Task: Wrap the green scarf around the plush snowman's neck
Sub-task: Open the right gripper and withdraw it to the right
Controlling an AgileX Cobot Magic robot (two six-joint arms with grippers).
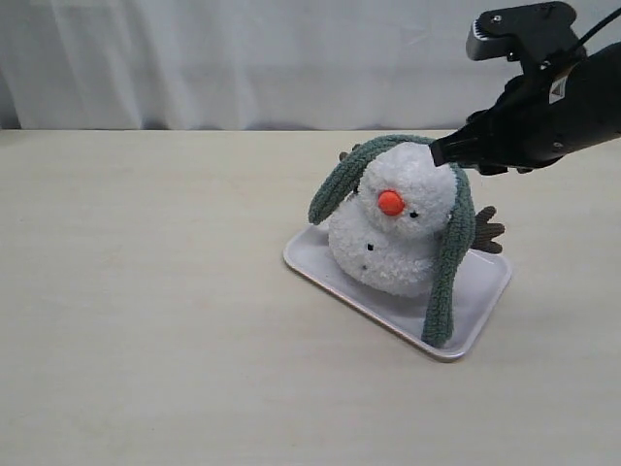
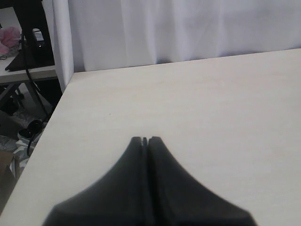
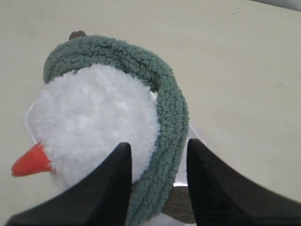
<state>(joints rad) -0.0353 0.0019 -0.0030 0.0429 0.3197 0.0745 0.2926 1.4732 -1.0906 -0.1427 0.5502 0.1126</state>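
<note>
The plush snowman [image 1: 388, 243] sits on a white tray [image 1: 485, 291], its orange nose [image 1: 390, 202] facing forward. The green scarf [image 1: 451, 252] lies over the top and back of its head; a short end hangs on the left, a long end on the right reaches down to the tray. The neck crease shows no scarf around it at the front. My right gripper [image 1: 437, 152] hovers at the head's upper right. In the right wrist view this gripper [image 3: 157, 146] is open, with the scarf [image 3: 171, 108] running loose between its fingers beside the white head [image 3: 94, 122]. My left gripper [image 2: 145, 139] is shut and holds nothing.
A brown branch arm [image 1: 485, 230] sticks out behind the long scarf end. The pale wooden table [image 1: 146, 291] stretches left of the tray. A white curtain [image 1: 243, 58] hangs behind. The left wrist view shows the table's edge [image 2: 56, 117] with clutter beyond it.
</note>
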